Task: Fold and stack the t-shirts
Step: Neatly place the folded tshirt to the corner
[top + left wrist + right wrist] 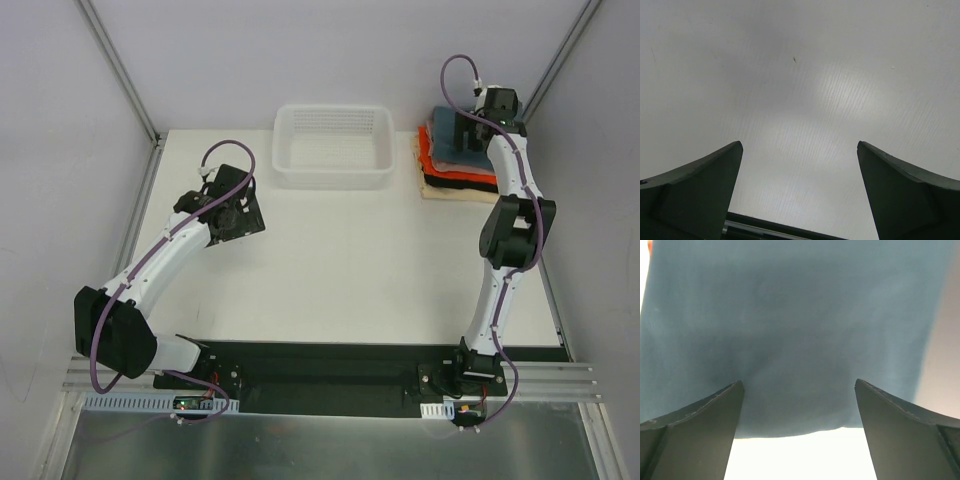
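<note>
Below, white table [350,270], pale walls [300,50]; left pincer [800,146] wide; right pincer [799,382] wide over blue-grey shirt [790,330].

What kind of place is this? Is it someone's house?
Probably a robot test booth, not a house: a left arm and right arm are mounted at a white table's edge, plain panels wall it in, and folded t-shirts sit stacked beside a white mesh basket.

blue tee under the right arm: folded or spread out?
Folded. The blue-grey t-shirt lies as a compact rectangle on top of the stack. The wrist view shows its straight edge under the open right gripper.
</note>
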You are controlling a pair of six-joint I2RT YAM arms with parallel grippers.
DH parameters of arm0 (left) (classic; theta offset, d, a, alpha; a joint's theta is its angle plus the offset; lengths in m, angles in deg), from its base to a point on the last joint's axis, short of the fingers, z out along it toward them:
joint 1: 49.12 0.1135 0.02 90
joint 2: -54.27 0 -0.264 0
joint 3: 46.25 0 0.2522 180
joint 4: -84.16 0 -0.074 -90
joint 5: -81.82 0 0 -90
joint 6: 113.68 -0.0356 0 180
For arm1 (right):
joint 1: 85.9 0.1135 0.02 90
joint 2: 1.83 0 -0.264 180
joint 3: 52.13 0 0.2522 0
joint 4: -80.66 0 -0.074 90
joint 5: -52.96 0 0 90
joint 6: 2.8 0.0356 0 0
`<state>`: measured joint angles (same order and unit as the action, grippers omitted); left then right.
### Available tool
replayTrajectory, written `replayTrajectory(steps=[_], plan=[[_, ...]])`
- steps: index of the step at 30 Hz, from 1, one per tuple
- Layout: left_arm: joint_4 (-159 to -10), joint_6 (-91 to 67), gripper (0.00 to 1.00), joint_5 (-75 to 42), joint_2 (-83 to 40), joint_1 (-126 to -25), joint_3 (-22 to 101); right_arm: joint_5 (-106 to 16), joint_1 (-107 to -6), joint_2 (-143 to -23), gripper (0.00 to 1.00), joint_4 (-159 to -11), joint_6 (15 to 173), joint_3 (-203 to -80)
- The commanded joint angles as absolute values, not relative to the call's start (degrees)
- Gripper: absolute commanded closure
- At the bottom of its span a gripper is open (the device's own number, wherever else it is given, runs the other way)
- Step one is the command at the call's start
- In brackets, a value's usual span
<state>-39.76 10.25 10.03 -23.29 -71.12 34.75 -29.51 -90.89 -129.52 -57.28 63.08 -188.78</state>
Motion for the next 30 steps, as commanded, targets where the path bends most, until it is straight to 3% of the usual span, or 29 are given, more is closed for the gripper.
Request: replayTrajectory(steps=[1,12,18,21,30], plan=[[-39.3,10.5,0.01,9.1,-21.5,-70.5,33.6,-36.5,-90.6,-129.8,0.03,-51.4,57.0,-186.6],[-39.1,10.7,0.01,8.5,-18.3,-70.5,33.3,-43.9,-90.6,-130.3,0.03,-49.4,57.4,-188.0],[-39.1,10.2,0.01,9.6,-14.5,-70.5,34.0,-41.1,-90.6,-121.6,0.04,-50.9,60.7,-189.6],[-39.2,11.6,0.01,10.0,-12.1,-70.5,33.2,-38.6,-90.6,-112.3,0.04,-53.5,64.4,-181.8],[-39.5,16.7,0.01,6.6,-5.4,-70.6,29.7,-37.9,-90.6,-78.7,0.04,-66.9,83.0,-138.0]])
